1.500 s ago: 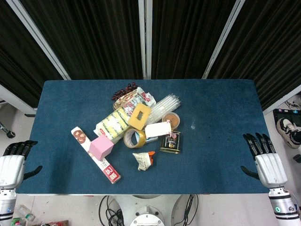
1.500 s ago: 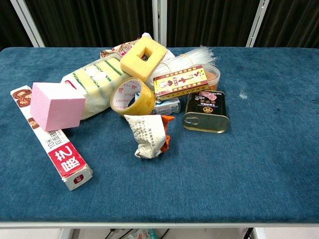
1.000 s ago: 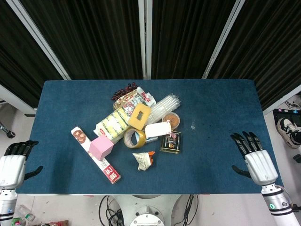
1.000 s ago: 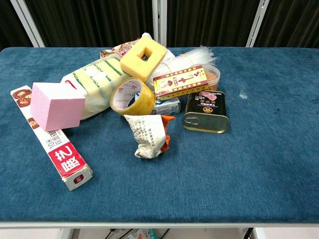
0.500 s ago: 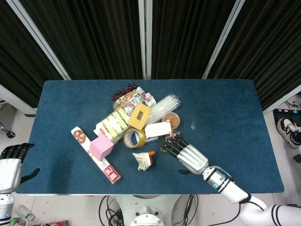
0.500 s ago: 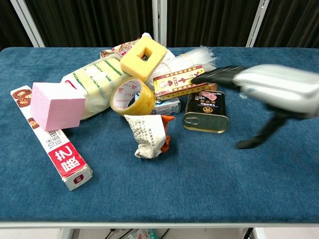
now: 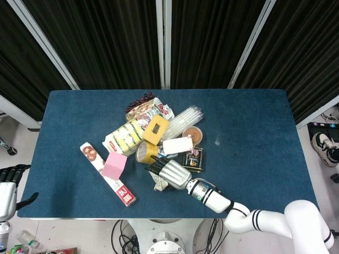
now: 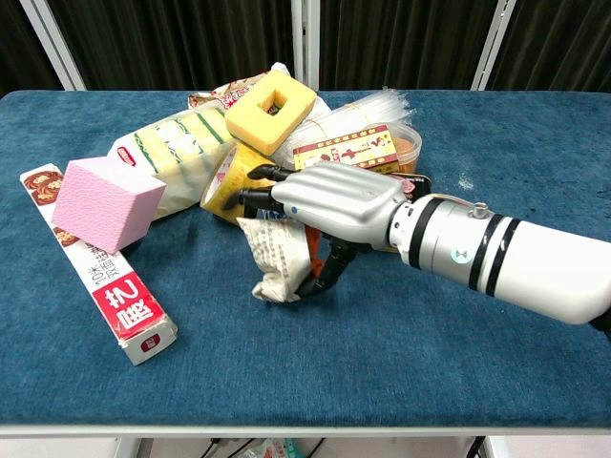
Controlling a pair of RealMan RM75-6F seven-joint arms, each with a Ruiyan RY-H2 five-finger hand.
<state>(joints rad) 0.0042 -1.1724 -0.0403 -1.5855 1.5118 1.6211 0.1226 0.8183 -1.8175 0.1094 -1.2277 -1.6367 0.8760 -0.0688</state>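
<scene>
Nearest the front edge, the red and white carton (image 8: 107, 286) lies slantwise at the left, untouched. Just right of it, the right hand (image 8: 334, 205) is stretched out low over the crumpled white packet (image 8: 277, 258), which lies on the blue table (image 8: 496, 363) at the near side of the heap; its thumb (image 8: 325, 272) hooks down against the packet's right side, while the fingers (image 8: 263, 196) reach on to the yellow tape roll (image 8: 224, 186). It grasps nothing yet, so by my reading this is the reach-and-settle step. The next move calls for closing fingers and thumb round the packet without dragging the roll. Farther back sit the pink block (image 8: 100, 202), the yellow sponge (image 8: 270, 110) and the tin (image 7: 192, 160). The left hand (image 7: 6, 191) hangs off the table's left, fingers loosely spread and empty.
</scene>
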